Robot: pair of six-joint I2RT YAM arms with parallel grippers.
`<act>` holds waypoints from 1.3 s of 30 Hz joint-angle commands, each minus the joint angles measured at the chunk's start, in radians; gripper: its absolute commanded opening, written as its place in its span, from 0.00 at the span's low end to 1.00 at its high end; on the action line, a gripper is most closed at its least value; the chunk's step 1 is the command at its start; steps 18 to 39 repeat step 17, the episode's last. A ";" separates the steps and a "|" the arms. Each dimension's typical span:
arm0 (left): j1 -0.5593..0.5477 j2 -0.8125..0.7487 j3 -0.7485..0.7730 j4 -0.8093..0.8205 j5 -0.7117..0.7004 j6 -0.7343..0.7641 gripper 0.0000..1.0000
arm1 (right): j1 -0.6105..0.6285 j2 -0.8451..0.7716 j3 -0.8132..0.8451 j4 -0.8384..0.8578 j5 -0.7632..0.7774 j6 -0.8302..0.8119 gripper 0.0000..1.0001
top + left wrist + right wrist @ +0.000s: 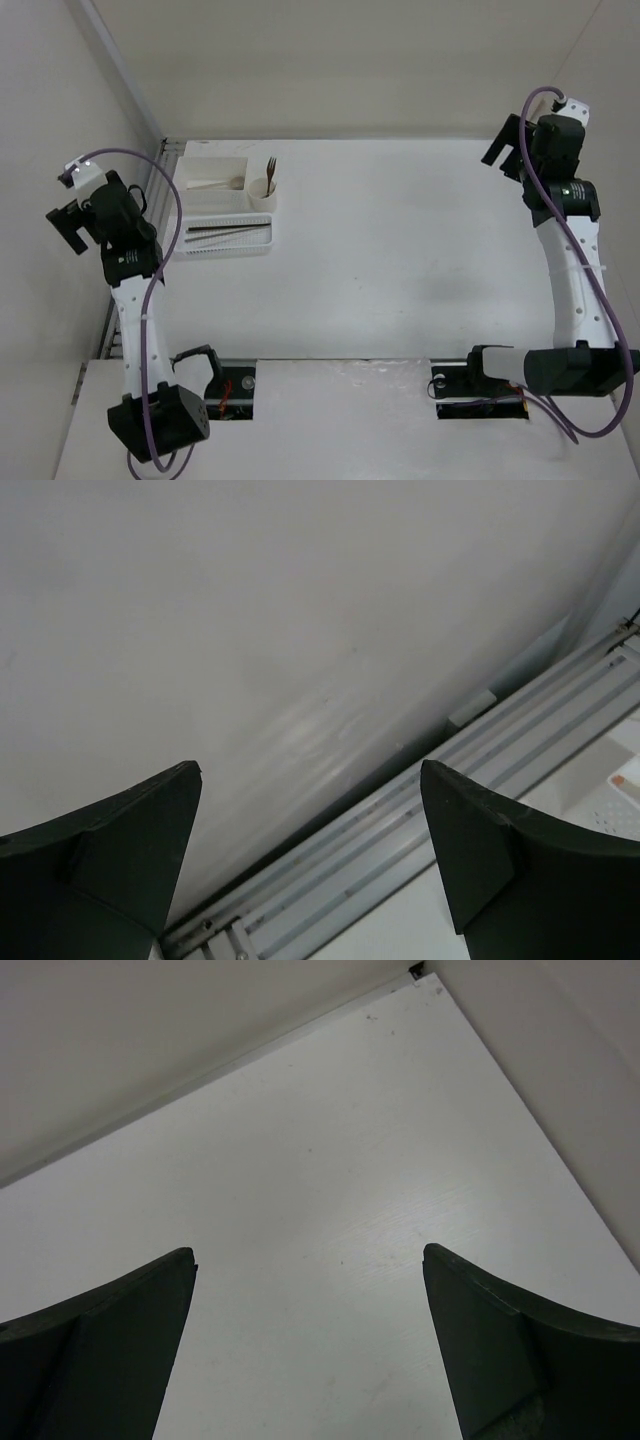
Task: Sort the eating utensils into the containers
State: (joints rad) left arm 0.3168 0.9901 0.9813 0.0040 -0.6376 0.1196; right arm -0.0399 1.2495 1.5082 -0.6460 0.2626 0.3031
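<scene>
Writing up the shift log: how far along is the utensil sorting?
Done: a fork stands in the round cup, dark chopsticks lie in the ribbed tray, and a pale piece, probably a spoon, lies in the rectangular box. In hand: nothing; the left gripper and right gripper are both open and empty, out at the sides. Left: no utensil shows loose on the table, so it looks finished.

A white tabletop fills the middle, matte and evenly lit, with only faint, soft shadows. Plain off-white walls close it in: a back wall, a left wall and a right wall. A grey slotted metal rail runs along the foot of the left wall. A separate white panel lies along the near edge.
</scene>
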 commanded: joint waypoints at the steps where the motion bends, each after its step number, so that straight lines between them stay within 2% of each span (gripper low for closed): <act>1: 0.008 -0.065 -0.058 -0.099 0.058 -0.152 0.89 | 0.005 0.010 -0.003 -0.049 -0.037 0.008 1.00; 8: 0.008 -0.149 -0.101 -0.179 0.084 -0.207 0.90 | 0.005 -0.033 -0.014 -0.132 -0.048 0.008 1.00; 11: -0.011 -0.169 -0.111 -0.190 0.041 -0.198 0.90 | 0.005 -0.074 -0.039 -0.132 -0.048 0.008 1.00; 17: -0.021 -0.200 -0.121 -0.211 0.029 -0.233 0.90 | 0.005 -0.169 -0.108 -0.046 -0.084 0.008 1.00; 39: -0.021 -0.200 -0.121 -0.211 0.029 -0.233 0.90 | 0.005 -0.169 -0.108 -0.046 -0.084 0.008 1.00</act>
